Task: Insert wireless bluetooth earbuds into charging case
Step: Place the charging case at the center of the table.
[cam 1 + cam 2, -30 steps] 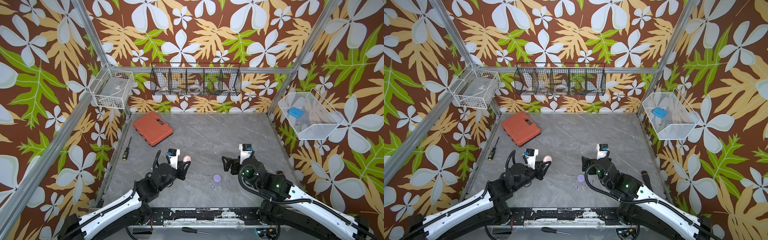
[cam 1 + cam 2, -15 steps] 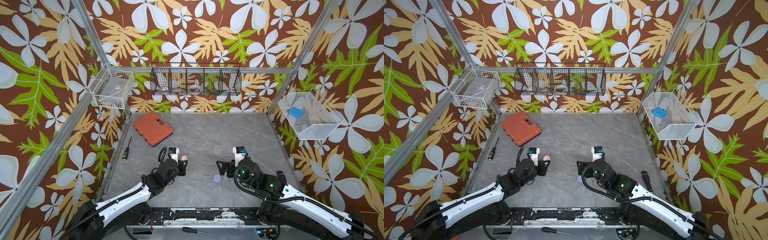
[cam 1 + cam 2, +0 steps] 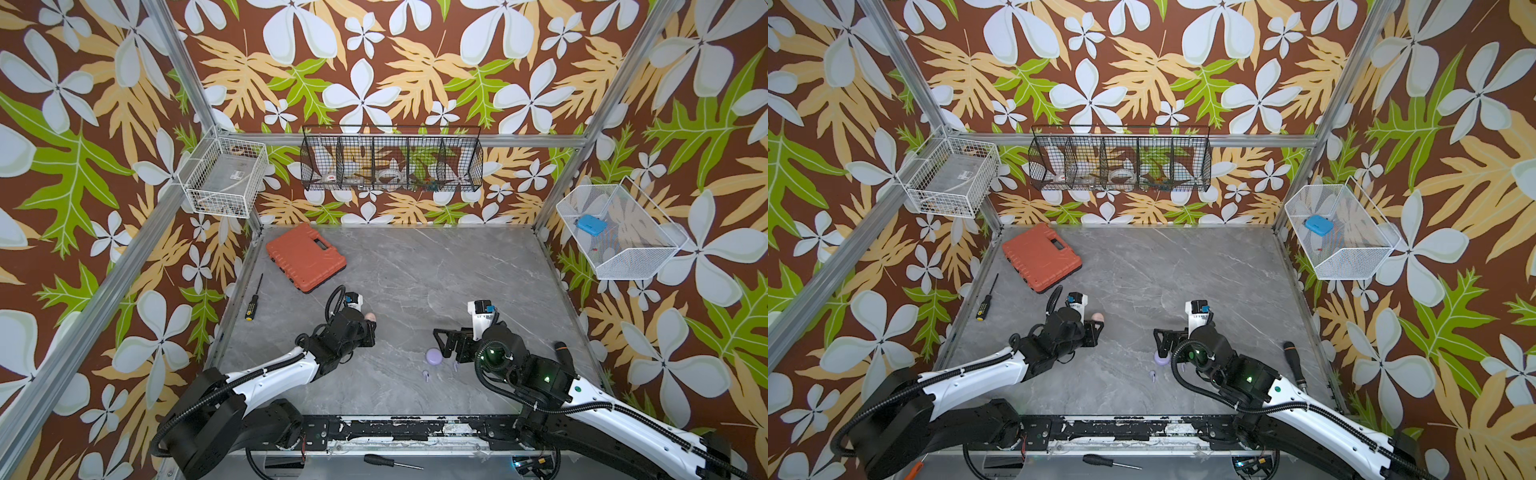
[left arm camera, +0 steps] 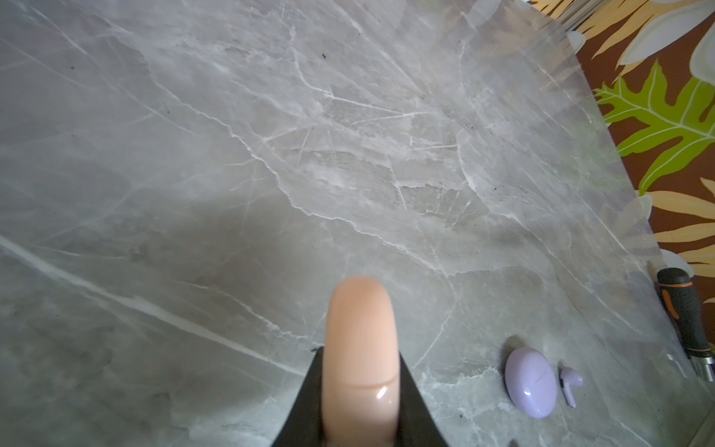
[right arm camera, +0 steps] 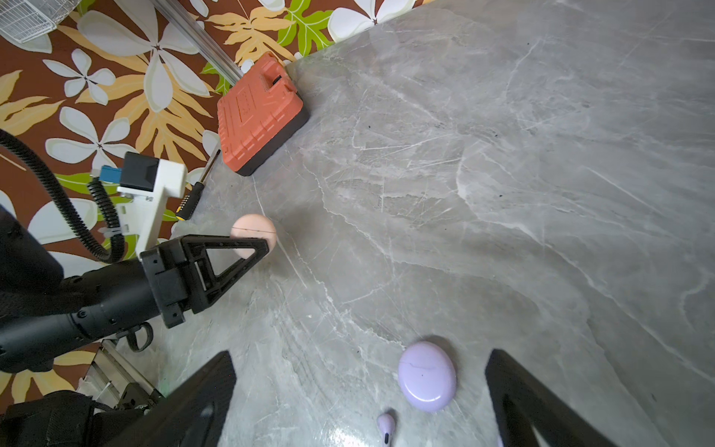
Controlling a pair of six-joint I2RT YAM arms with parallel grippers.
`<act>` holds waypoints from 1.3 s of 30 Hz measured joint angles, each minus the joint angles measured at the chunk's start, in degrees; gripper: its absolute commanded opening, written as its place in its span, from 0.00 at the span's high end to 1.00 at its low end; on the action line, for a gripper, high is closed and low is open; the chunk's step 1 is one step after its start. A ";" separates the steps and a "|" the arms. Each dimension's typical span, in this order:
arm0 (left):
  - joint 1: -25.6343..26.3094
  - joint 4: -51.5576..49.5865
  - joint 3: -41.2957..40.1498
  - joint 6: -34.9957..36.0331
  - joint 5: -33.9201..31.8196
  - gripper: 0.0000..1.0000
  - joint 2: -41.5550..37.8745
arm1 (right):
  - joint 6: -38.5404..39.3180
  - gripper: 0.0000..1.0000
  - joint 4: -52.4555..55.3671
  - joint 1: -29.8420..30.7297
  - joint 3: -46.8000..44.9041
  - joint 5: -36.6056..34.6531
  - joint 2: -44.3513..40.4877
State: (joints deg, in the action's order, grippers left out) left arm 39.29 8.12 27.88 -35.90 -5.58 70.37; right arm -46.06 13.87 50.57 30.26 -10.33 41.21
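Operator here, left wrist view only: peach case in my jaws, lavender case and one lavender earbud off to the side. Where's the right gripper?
Observer: The right gripper is open, a finger on each side of the lavender case, clear of both.
Operator: Any earbud I can't see?
Observer: Yes, a second lavender earbud lies on the case's near side, toward the robot's base.
Operator: What's off to my left?
Observer: A closed orange tool case at the table's far left, a black-and-yellow screwdriver beside it.
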 measured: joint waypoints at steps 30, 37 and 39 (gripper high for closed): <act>-1.14 -4.37 5.70 -2.67 3.98 0.73 14.62 | -0.42 0.00 -1.84 0.00 -1.68 3.76 0.94; -1.14 -5.44 5.35 -2.80 4.35 0.65 14.03 | -0.70 0.00 -1.84 0.00 -1.40 4.28 0.68; -1.14 -5.77 5.33 -2.78 4.37 0.64 13.81 | -1.29 0.00 -1.81 0.00 -1.29 4.33 0.57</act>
State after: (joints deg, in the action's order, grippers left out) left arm 38.15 2.35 33.21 -38.68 -1.21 84.18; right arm -47.35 12.05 50.57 28.97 -6.00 41.78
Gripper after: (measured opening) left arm 0.355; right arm 0.998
